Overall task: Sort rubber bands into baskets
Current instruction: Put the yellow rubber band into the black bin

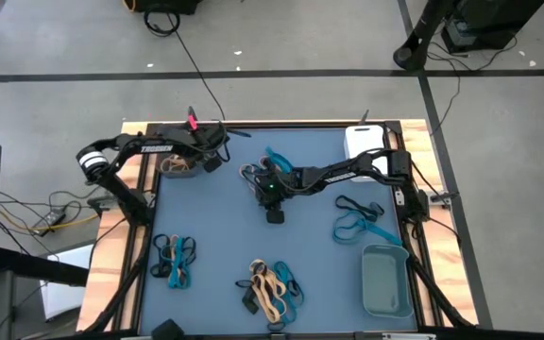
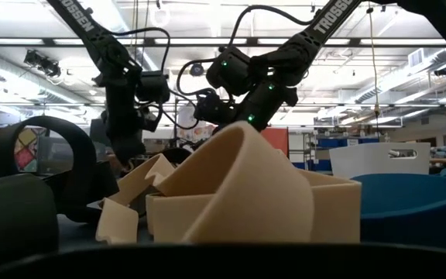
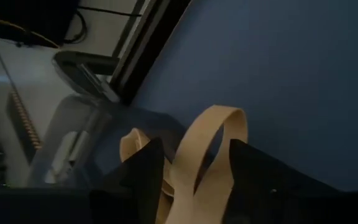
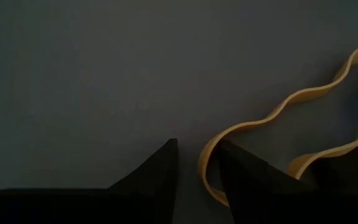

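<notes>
Rubber bands (image 1: 272,288) lie in clumps across my blue table (image 1: 225,217). My left end effector (image 3: 194,180) is closing on a tan band (image 3: 213,134) over the dark basket (image 1: 179,166) at the far left corner; I should release low, inside its rim. My right end effector (image 4: 197,165) seems partly open beside another tan band (image 4: 272,112).

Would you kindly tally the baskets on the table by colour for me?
White rectangular plastic basket: 1
Grey-teal rectangular plastic basket: 1
Dark rectangular basket: 1
Total: 3
</notes>
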